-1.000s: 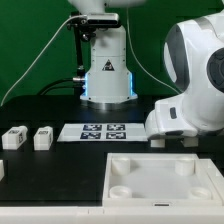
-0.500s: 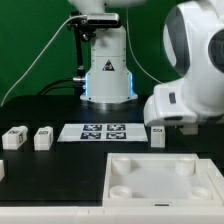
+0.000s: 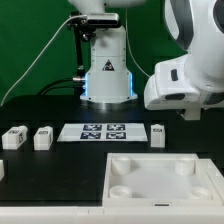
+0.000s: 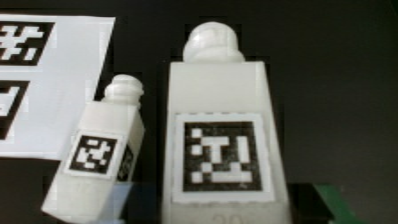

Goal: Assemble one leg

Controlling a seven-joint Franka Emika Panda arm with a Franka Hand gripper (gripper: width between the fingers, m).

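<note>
The leg fills the wrist view, large and close to the camera, with its black-and-white tag facing the lens and a round peg at its far end. It looks lifted and gripped at its near end. The gripper's fingers show at the bottom of the wrist view, on either side of the leg, so the jaws seem part-way closed to the leg's width, but the contact itself cannot be seen. A second leg is smaller in that view. It lies just beside the first, tag up, with one side seeming to overlap the edge of the marker board. In the exterior view the arm hangs at 2 o'clock of the frame, and its white housing hides whatever is under it. The second leg sits on the black table just off the 3 o'clock end of the marker board. Two more legs sit side by side, close to the board at its 9 o'clock. The large white panel with round sockets lies at the board's 5 o'clock, and the arm's base stands at its 12 o'clock.
</note>
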